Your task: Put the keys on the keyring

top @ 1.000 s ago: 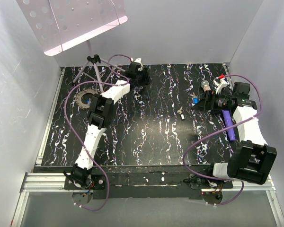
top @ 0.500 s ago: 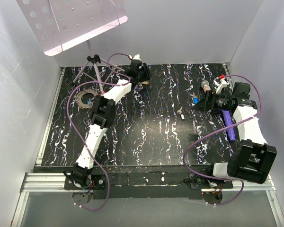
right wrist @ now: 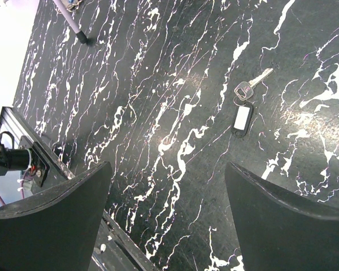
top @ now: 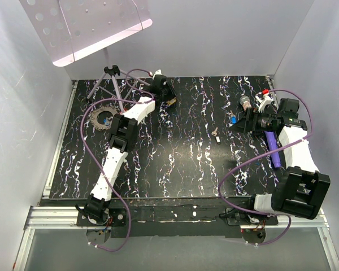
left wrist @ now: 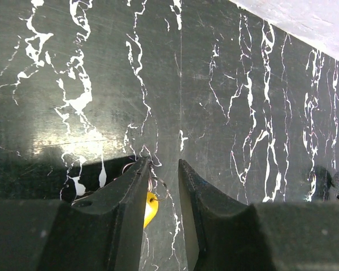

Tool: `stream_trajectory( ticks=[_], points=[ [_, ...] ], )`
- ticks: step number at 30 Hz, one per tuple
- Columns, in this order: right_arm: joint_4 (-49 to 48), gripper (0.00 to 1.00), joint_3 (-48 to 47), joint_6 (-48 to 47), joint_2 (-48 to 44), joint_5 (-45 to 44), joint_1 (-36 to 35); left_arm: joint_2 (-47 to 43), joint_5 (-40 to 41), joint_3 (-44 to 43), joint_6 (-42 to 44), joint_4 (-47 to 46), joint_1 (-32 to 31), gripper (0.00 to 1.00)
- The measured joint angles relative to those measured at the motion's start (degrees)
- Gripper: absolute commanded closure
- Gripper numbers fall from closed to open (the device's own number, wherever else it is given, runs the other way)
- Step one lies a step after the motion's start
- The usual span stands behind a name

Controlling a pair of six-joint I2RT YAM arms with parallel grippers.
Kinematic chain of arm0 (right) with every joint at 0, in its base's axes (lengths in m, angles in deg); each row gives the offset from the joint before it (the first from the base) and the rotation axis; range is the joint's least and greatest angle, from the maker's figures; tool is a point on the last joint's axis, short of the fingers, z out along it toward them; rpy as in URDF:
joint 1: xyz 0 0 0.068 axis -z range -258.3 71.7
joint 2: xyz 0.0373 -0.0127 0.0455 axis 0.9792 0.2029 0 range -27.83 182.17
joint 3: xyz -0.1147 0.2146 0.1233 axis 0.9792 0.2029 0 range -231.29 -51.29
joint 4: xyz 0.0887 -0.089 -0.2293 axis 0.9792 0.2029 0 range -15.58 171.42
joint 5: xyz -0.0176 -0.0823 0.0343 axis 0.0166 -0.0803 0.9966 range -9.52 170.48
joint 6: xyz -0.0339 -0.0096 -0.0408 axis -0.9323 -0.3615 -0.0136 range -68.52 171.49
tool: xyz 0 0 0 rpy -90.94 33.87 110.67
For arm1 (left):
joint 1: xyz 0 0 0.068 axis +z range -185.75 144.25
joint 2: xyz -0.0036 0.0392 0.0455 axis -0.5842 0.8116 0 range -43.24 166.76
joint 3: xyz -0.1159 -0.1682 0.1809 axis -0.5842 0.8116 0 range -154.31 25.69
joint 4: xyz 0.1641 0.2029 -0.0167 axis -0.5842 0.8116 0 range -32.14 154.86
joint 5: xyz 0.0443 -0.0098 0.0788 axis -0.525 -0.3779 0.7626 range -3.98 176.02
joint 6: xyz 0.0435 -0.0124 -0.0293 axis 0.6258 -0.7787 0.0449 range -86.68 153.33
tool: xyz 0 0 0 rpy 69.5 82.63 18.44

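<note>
Closing in over the last second, the left jaws have gone from a fair gap to a narrow slot, and the left arm [top: 124, 130] has crept a little further toward the back wall, at about 12 o'clock from the middle of the desk [top: 186, 169]. The yellow-headed key [left wrist: 151, 208] lies on the desk in that slot, tight against one finger, with a thin wire loop [left wrist: 160, 184] beside it that I take for the keyring. A sliver of open space remains on the other side, so as far as I can see nothing is pinched yet. My reading is that this is the pickup of the ring end of the job, and no threading has begun.

That arm is stretched long, elbow over the left half of the desk, wrist tipped down so the fingers point at the surface.

The right arm [top: 291, 144] has not budged. It sits folded out at 3 o'clock, right jaws spread wide and holding nothing. Ahead of them, apart from everything else, lies the silver key [right wrist: 246, 89] with a white tag [right wrist: 242, 118] touching its head. A blue-headed key [top: 232, 119] rests just beside those jaws.
</note>
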Motion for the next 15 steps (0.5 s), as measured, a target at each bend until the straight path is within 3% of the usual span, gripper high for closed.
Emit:
stream_trajectory(
  ticks=[8, 15],
  points=[
    [0.02, 0.11, 0.0, 0.0, 0.09, 0.04, 0.0, -0.02, -0.02, 0.44, -0.44, -0.09, 0.2, 0.75],
    [0.04, 0.11, 0.0, -0.02, 0.09, 0.07, 0.04, -3.65, -0.92, 7.32, -0.28, -2.75, 0.17, 0.75]
  ],
)
